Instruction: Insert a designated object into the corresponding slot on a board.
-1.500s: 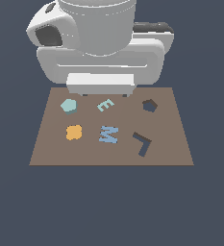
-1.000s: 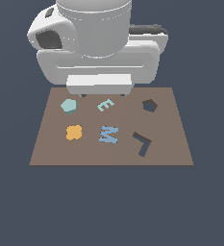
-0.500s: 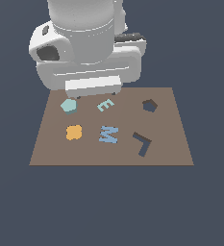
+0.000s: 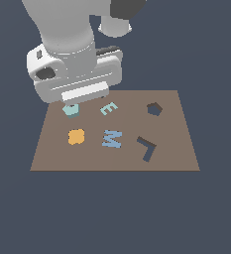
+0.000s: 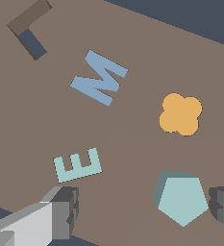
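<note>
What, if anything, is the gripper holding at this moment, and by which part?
Nothing. The gripper is open, its fingers standing apart on either side of the pale teal block, which lies on the board.

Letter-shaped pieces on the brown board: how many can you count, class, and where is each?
2. The pale teal E lies near the board's far edge, beside the teal block. The blue M sits nearer the middle, beside the orange blob. The arm could hide others.

The brown board [image 4: 176, 149] looks flat, dull and smooth. The teal block [image 5: 180, 198] looks smooth, like plastic. The gripper [image 5: 142, 211] is dull grey.
</note>
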